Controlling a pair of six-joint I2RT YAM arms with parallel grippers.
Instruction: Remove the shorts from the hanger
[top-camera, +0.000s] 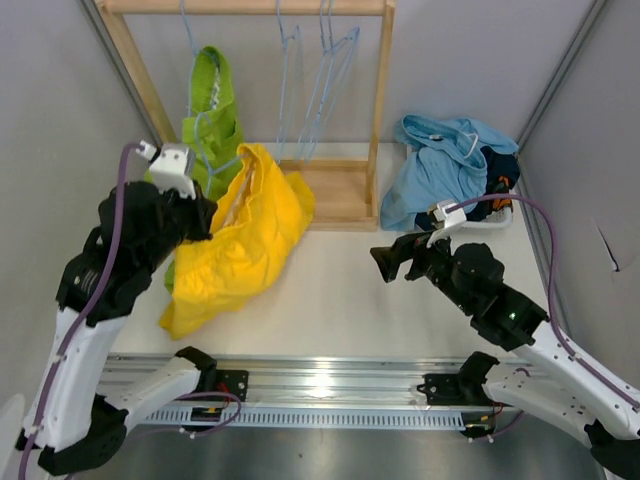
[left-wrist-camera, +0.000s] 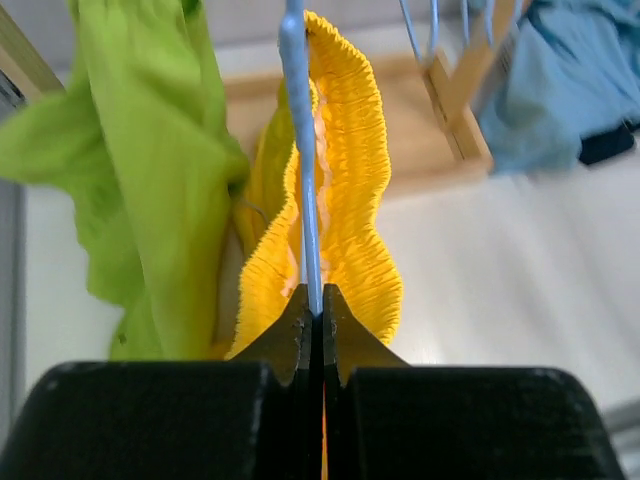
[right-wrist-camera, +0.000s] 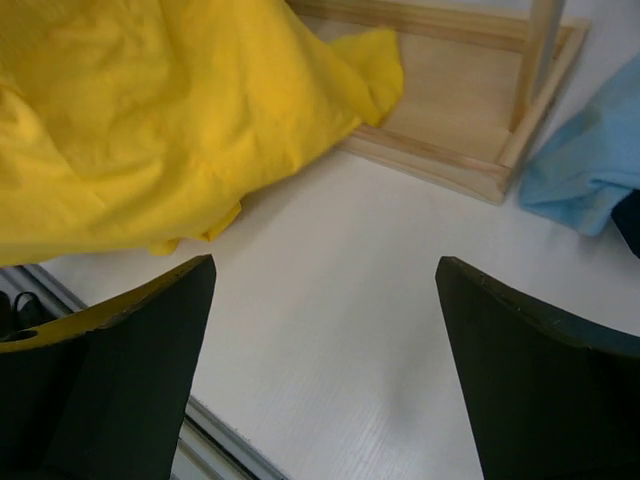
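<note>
While the left gripper (left-wrist-camera: 314, 300) is clamped tight on the thin wire of a blue wire hanger (left-wrist-camera: 300, 150), the gathered elastic waistband of the yellow shorts (left-wrist-camera: 350, 200) loops around that wire just above the black fingertips. From overhead, the yellow shorts hang from the hanger above the white table (top-camera: 340, 290), their lower end toward the near left. Just beside them, further back, the lime green shorts (top-camera: 212, 120) hang on another blue hanger from the top rod of a wooden rack (top-camera: 380, 90). Several bare blue hangers (top-camera: 325, 70) dangle from the same rod to the right.

The right gripper (right-wrist-camera: 322, 262) hovers above bare table with its two dark fingers spread wide and nothing between them. It sits between the yellow shorts on its left and the rack's wooden base ahead.

At the far right of the table, well apart from the rack's rod, the light blue shorts (top-camera: 440, 165) lie crumpled in a pile, with navy fabric (top-camera: 500, 165) showing at their right edge
</note>
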